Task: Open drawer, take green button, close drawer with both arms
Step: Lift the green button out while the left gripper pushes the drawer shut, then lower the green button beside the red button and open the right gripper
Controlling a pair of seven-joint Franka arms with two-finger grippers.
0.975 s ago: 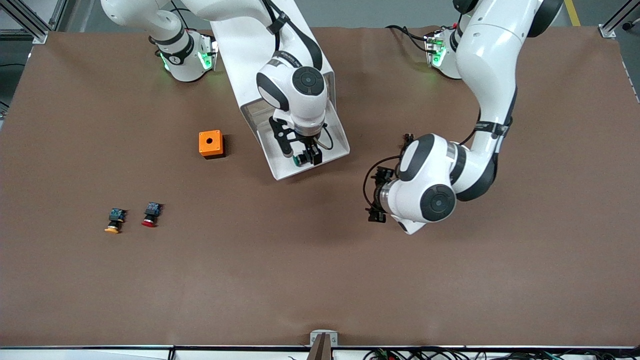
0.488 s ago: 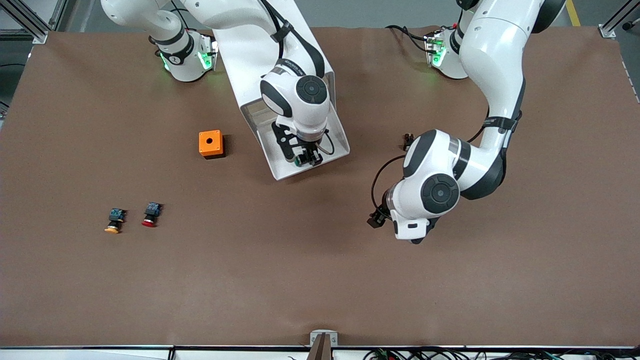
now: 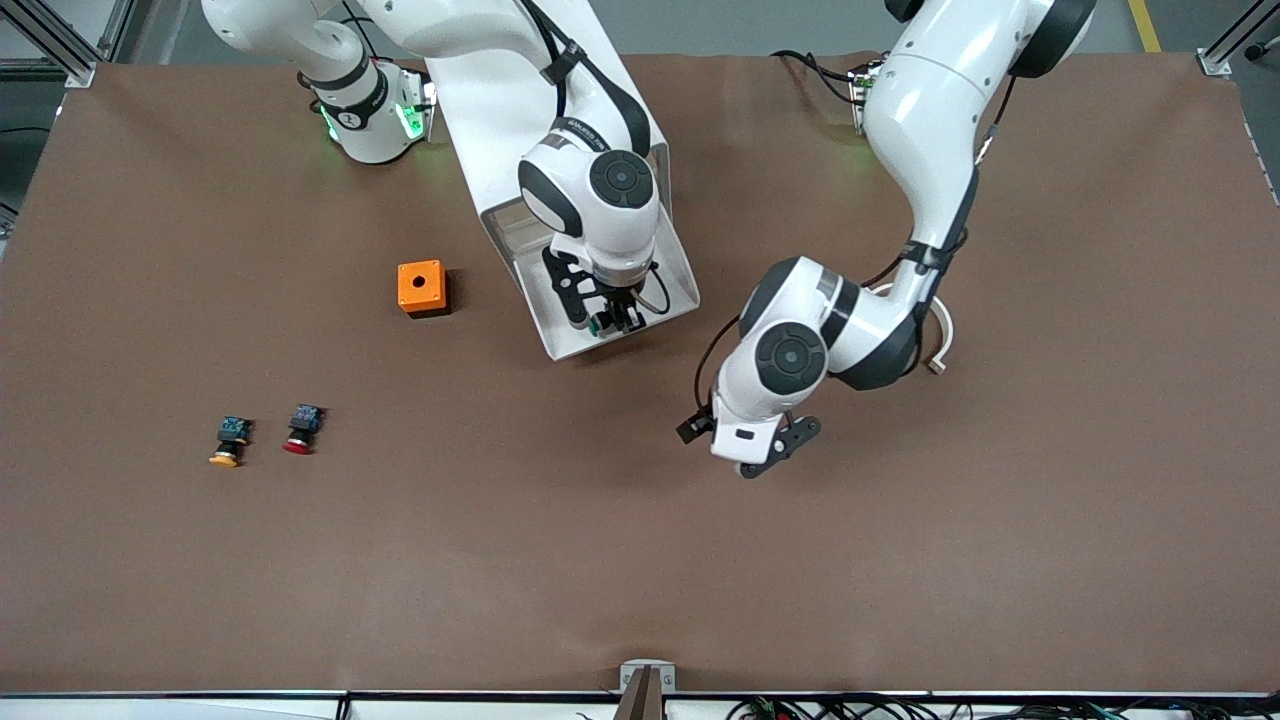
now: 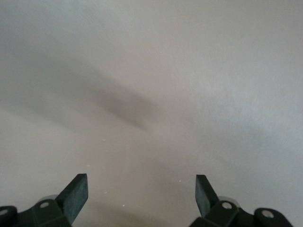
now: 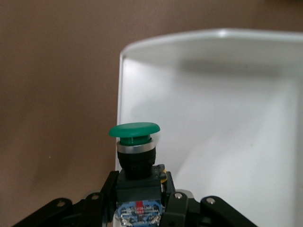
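A brown table (image 3: 600, 560) carries the open drawer (image 3: 668, 262) with the right gripper (image 3: 612, 318) over it, fingers clamped on the dark body of the button (image 3: 598, 322). In the right wrist view the button (image 5: 135, 149) runs lengthwise out from the fingers, green cap foremost, over the drawer's rim (image 5: 124, 94). The left arm bends low over bare table. The left wrist view shows the left gripper (image 4: 141, 189) with fingers apart, empty.
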